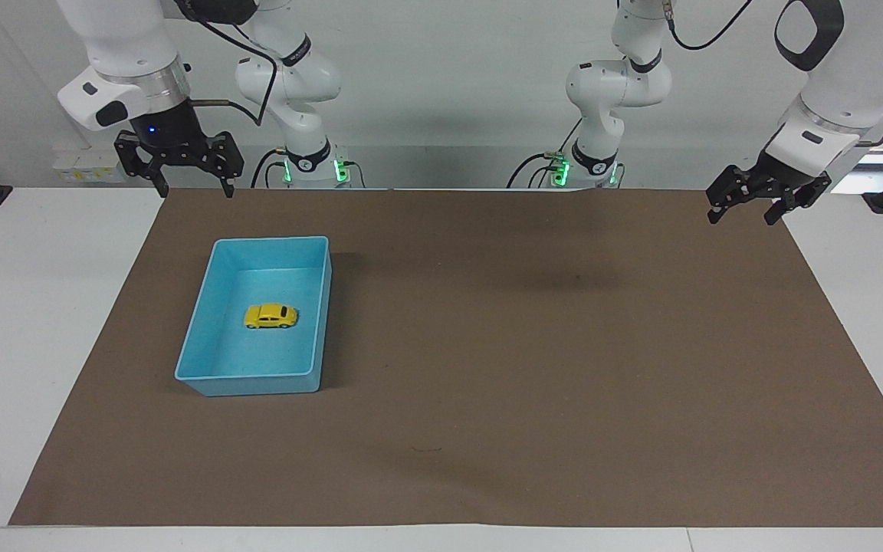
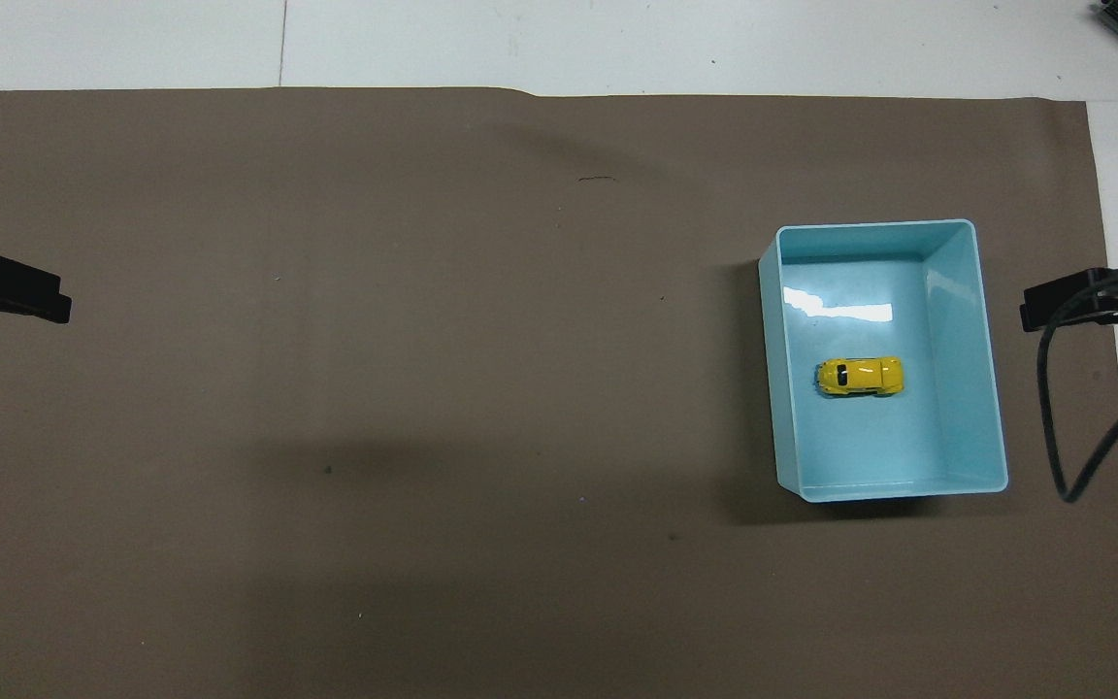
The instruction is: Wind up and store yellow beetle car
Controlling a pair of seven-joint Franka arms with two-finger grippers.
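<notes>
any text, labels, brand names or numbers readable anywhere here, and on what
None can be read.
The yellow beetle car in the blue bin: no lettering shows.
The brown mat: plain, only small marks.
Right arm's upper casing: a trace of dark lettering, cut off and too small to read.

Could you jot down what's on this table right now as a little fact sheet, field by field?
Toy: yellow beetle car, upright on its wheels
Where it sits: inside the blue bin
Bin location: on the brown mat, toward the right arm's end of the table
Right gripper: open, holding nothing, raised over the mat's edge by the robots
Left gripper: open, holding nothing, waiting over the mat's corner at its own end
</notes>
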